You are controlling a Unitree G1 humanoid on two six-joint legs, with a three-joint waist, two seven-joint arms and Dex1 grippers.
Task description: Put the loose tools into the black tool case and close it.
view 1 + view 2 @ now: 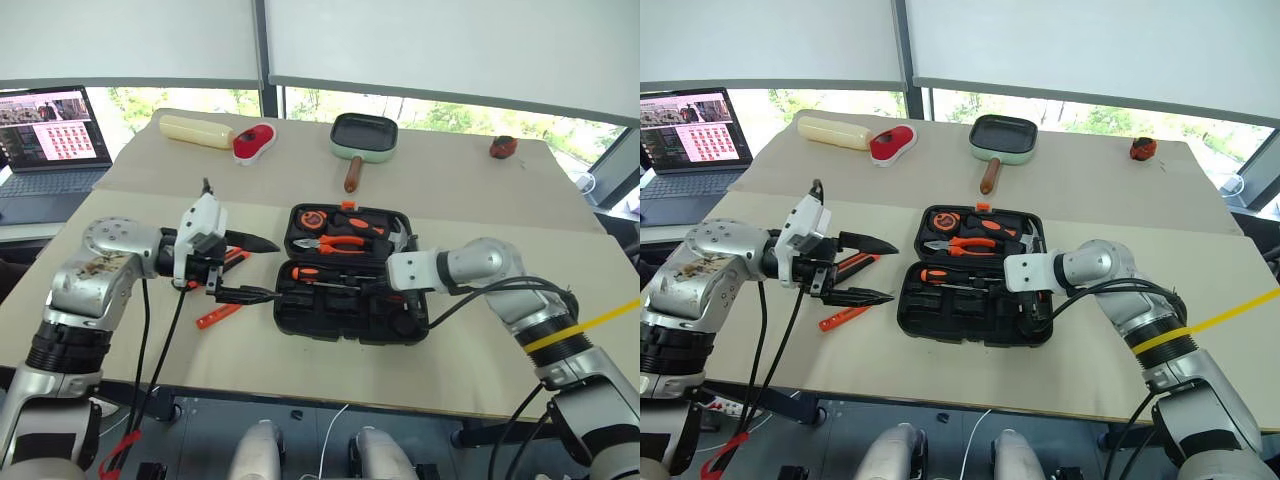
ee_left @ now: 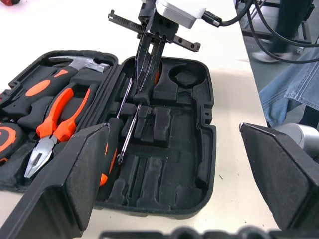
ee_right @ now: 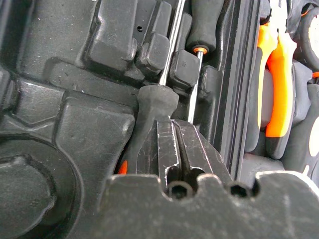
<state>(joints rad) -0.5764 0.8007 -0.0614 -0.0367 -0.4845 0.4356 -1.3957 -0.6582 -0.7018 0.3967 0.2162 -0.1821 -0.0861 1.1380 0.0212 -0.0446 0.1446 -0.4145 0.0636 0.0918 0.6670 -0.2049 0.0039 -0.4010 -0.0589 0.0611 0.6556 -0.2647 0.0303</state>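
My right pincer blocked the tool case's screwdriver recesses; bare bench lay beyond.

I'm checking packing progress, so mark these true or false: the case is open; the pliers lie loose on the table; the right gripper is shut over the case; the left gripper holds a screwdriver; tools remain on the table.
1. The case is open: true.
2. False: the pliers sit in the case.
3. The right gripper is shut over the case: true.
4. False: the left gripper is open, empty.
5. Tools remain on the table: true.
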